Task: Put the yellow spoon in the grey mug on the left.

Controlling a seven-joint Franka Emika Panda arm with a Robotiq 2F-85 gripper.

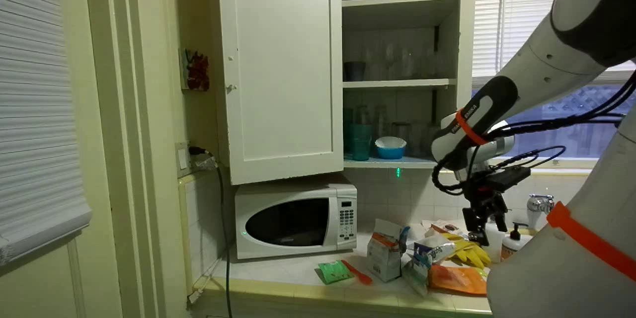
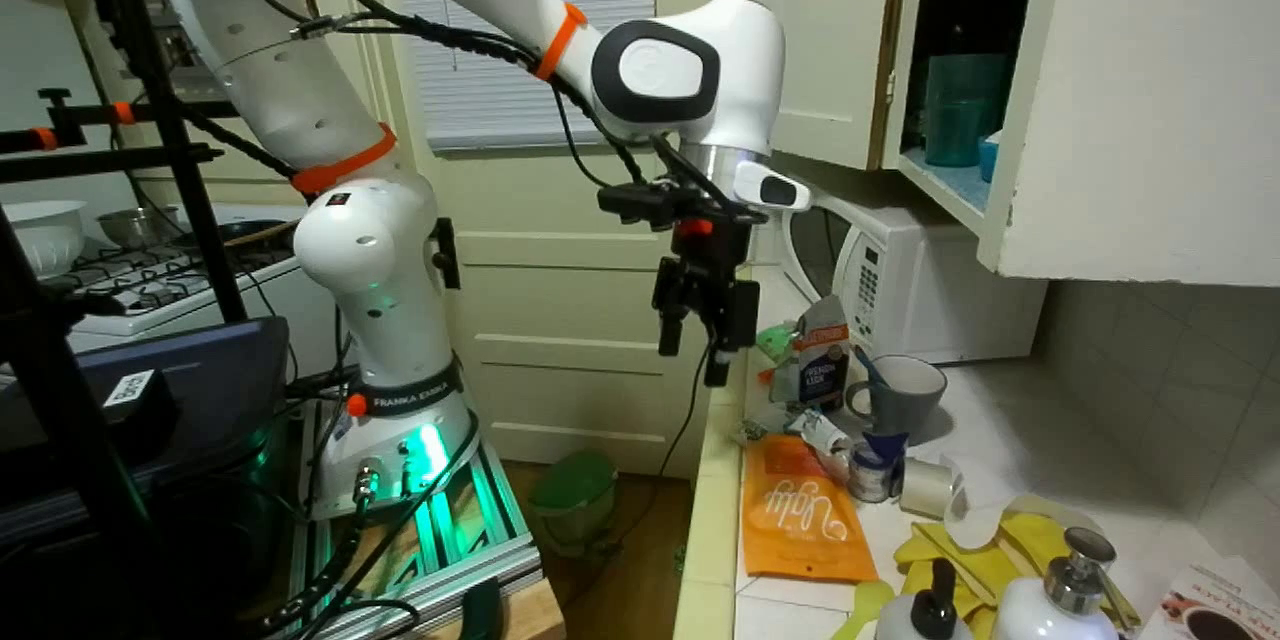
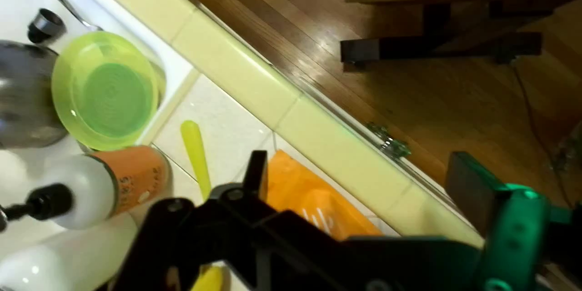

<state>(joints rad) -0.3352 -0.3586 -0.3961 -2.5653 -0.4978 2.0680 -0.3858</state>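
The yellow spoon lies on the white tiled counter between the orange-labelled soap bottle and the counter edge in the wrist view. Its end shows at the bottom of an exterior view. The grey mug stands upright on the counter near the microwave, with a blue handle sticking out of it. The mug is out of the wrist view and hidden behind packets in an exterior view. My gripper is open and empty, high above the counter's front edge. It points down in both exterior views.
An orange pouch, a paper bag and yellow gloves lie or stand on the counter. Soap bottles stand by the sink holding a green bowl. A microwave sits below an open cabinet door.
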